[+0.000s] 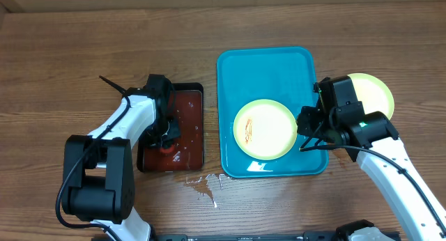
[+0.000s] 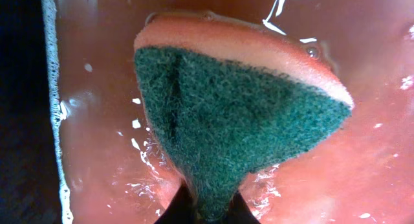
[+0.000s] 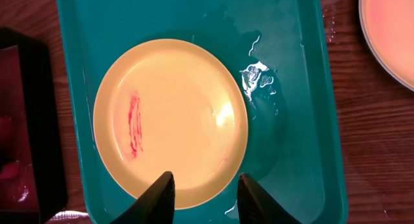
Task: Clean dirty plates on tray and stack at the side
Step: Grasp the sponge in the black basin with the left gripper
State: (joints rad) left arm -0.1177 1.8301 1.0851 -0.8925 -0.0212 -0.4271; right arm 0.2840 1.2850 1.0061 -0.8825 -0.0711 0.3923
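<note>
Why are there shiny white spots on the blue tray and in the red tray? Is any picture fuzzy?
Right wrist view: light glints off water on the tray, with a soft sheen on the plate. Left wrist view: the same glints on the wet red tray; the sponge fills the frame, slightly soft. Overhead view: evenly lit, sharp.

The left gripper pinches a green-faced orange sponge, whose far edge seems to dip into shallow water on the red tray floor.

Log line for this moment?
left gripper shut on sponge in black tray | right gripper open above smeared plate | other plate beside blue tray
</note>
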